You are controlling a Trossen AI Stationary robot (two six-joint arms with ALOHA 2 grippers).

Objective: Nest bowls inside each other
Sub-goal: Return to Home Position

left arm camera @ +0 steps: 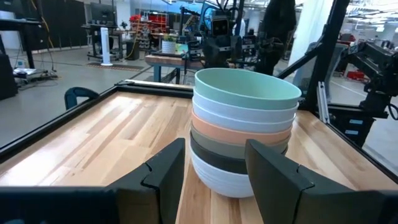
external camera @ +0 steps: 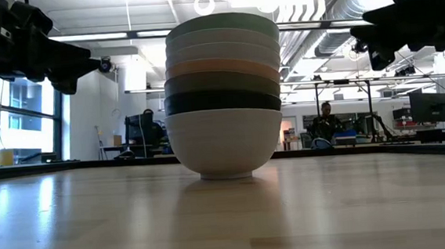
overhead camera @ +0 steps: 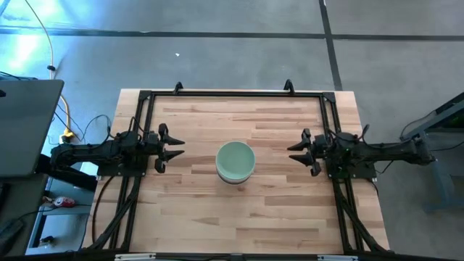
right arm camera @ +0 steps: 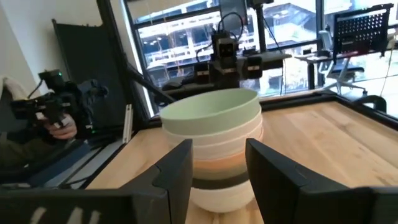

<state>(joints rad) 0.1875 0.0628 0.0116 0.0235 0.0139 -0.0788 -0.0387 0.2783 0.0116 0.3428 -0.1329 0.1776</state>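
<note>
The bowls stand nested in one stack (overhead camera: 235, 162) at the middle of the table, resting on the foot of the white bottom bowl (external camera: 225, 144). Above it show black, olive-grey, peach-orange and white rims, with the pale green bowl (left arm camera: 247, 88) on top. My left gripper (overhead camera: 174, 147) is open, to the stack's left and apart from it. My right gripper (overhead camera: 297, 151) is open, to the stack's right and apart from it. In each wrist view the stack (right arm camera: 214, 146) shows beyond the spread fingers.
A black metal frame (overhead camera: 232, 93) runs along the table's far edge and down both sides. Bare wood lies all around the stack. A person's hand (right arm camera: 62, 127) holds a device beyond the table's edge in the right wrist view.
</note>
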